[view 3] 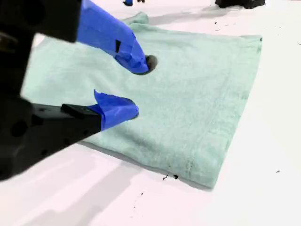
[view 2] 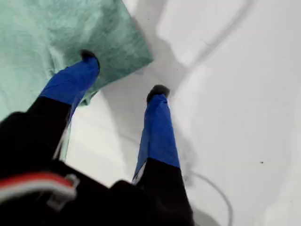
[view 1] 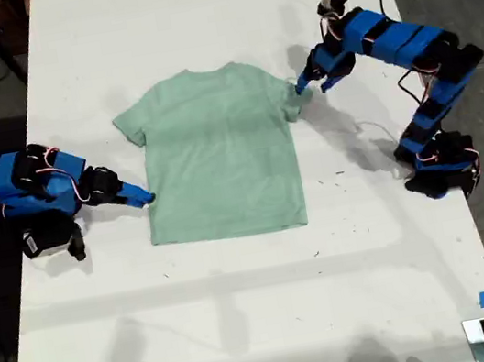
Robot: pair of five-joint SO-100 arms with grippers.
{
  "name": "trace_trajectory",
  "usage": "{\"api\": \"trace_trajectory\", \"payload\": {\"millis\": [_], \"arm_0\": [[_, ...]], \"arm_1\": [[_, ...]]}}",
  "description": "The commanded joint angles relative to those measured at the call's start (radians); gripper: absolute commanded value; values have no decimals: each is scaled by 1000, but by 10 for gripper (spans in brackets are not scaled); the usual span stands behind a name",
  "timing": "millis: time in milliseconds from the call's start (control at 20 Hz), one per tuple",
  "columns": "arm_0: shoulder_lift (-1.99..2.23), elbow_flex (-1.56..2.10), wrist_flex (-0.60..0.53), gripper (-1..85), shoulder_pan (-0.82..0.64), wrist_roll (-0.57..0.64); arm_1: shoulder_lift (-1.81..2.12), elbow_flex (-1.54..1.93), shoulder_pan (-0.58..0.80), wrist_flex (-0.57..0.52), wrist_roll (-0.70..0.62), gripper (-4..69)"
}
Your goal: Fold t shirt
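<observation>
In the exterior view, the t shirt, plain pale mint, lies flat and spread on the white table, sleeves out. In the first wrist view, my first tool is released, one fingertip over a sleeve edge. In the second wrist view, my second tool is released above the shirt's side edge.

The t shirt is soft matt cloth; the table smooth.

Open hand over t shirt sleeve
</observation>
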Motion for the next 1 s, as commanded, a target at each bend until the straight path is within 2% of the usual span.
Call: {"api": "trace_trajectory", "payload": {"millis": [0, 50, 100, 200, 300, 400, 500, 600, 750, 900, 950], "arm_0": [[5, -12, 0, 115, -9, -2], [5, -12, 0, 115, -9, -2], [5, -12, 0, 115, -9, -2], [5, -12, 0, 115, -9, -2], [5, -12, 0, 115, -9, -2], [5, -12, 0, 115, -9, -2], [5, -12, 0, 115, -9, -2], [5, -12, 0, 115, -9, -2], [5, -12, 0, 115, -9, -2], [5, -12, 0, 115, -9, -2], [5, -12, 0, 115, -9, -2]], "arm_1": [[-86, -80, 9, -57, -9, 198], [-115, -75, 5, -74, -6, 153], [-150, -75, 2, -78, -5, 12], [-178, -83, 0, -64, -2, 15], [-40, -80, -29, -57, 0, 15], [86, -179, -135, -25, -21, 15], [92, -368, -304, 3, -55, 15], [58, -482, -457, -69, -81, 15], [-32, -528, -565, -178, -84, 15], [-129, -569, -586, -181, -75, 19], [-138, -575, -591, -183, -72, 205]]}}
